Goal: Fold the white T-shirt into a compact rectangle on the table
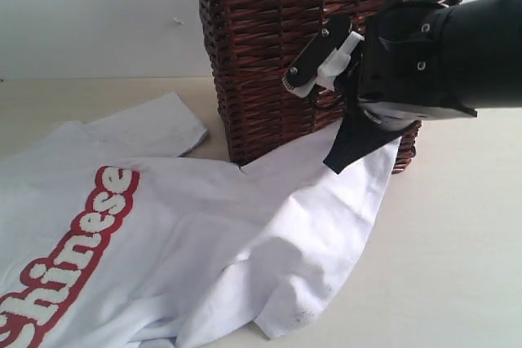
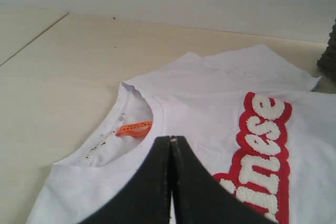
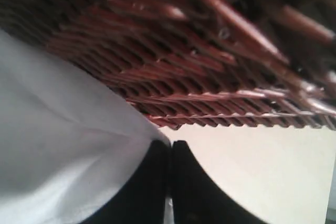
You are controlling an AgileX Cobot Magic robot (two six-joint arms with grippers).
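My right fingers pinch the white T-shirt edge, with the basket just behind. Its body stretches down onto the table.

The T-shirt was white, its lettering white edged red, tag orange; the woven basket was dark red-brown.

Readable text: one word, on the tee.
We read "hinese" in fuzzy white letters outlined in red across the chest, with the first letter clipped at the frame edge. The left wrist view shows only "inese". The print on the orange tag is too small to read.
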